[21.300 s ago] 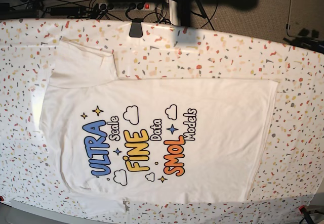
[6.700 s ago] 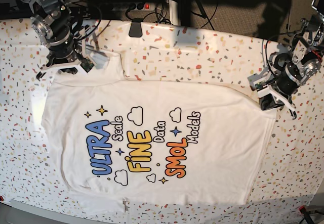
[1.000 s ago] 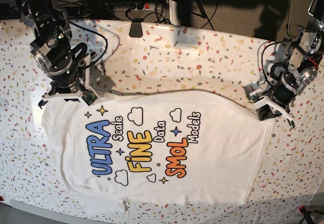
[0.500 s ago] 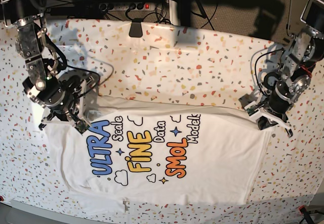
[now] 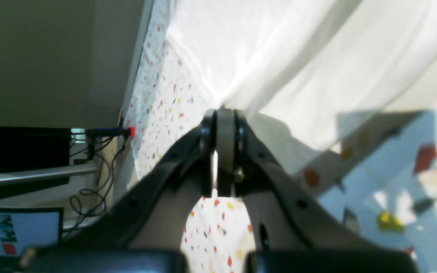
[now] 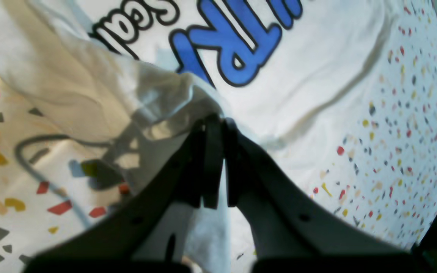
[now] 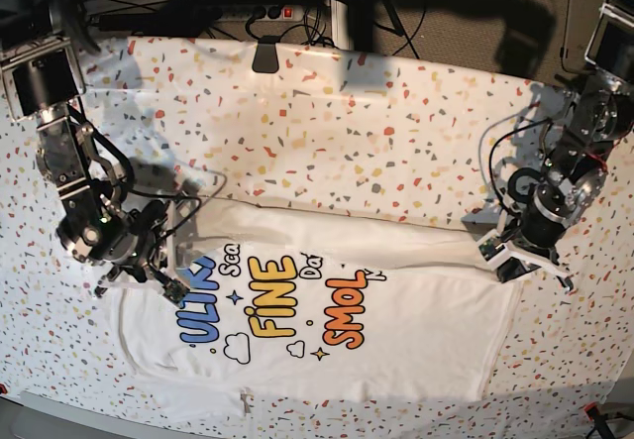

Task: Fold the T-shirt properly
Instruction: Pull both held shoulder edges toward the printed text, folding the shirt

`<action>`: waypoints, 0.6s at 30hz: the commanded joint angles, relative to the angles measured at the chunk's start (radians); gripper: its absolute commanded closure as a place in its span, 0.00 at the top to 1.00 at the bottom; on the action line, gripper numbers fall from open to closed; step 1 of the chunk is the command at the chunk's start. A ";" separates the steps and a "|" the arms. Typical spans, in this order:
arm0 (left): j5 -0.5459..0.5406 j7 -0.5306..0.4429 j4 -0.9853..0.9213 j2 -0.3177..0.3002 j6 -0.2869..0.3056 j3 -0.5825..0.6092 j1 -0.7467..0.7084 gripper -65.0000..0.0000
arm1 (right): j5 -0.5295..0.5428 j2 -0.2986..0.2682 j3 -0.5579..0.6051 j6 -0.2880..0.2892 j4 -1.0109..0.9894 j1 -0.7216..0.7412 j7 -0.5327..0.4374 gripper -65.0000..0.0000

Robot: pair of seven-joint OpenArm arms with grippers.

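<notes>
The base view is evenly and brightly lit, with hard arm shadows thrown toward 12 o'clock onto the table cover (image 7: 327, 112). The T-shirt (image 7: 396, 310) is bright but not washed out by glare. In both wrist views the near gripper bodies are blurred (fingers dark, almost silhouetted), and the left wrist background at 3 o'clock is smeared, bluish.

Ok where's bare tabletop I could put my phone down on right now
The far half of the table cover, beyond the T-shirt's folded edge, lies bare. Narrow strips border the shirt's sides. It is crowded at the left hand and right hand, both clamping shirt corners.
</notes>
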State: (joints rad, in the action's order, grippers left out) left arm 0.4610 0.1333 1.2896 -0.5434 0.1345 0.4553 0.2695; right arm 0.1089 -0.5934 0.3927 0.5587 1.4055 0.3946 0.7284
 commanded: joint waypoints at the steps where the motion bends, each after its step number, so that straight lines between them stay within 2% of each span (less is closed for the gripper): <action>1: 0.000 -0.021 0.011 -0.001 -0.015 -0.009 0.025 0.00 | -0.004 -0.013 0.018 -0.006 0.000 0.045 -0.014 0.00; 8: 0.001 -0.015 -0.053 0.065 -0.015 -0.009 0.079 0.00 | -0.066 0.008 0.173 -0.007 -0.133 0.179 -0.030 0.00; 12: 0.003 -0.034 -0.174 0.111 -0.016 -0.010 0.128 0.00 | -0.091 0.055 0.177 -0.004 -0.234 0.241 -0.050 0.00; 18: 0.009 -0.036 -0.209 0.122 -0.016 -0.009 0.173 0.00 | -0.090 0.091 0.177 0.010 -0.283 0.309 -0.052 0.00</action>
State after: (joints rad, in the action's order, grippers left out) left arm 0.4694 0.1120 1.0672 -0.4107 0.1337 0.4534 0.4179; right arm 0.0280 -0.4927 0.5789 0.5739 1.1114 0.6693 0.6861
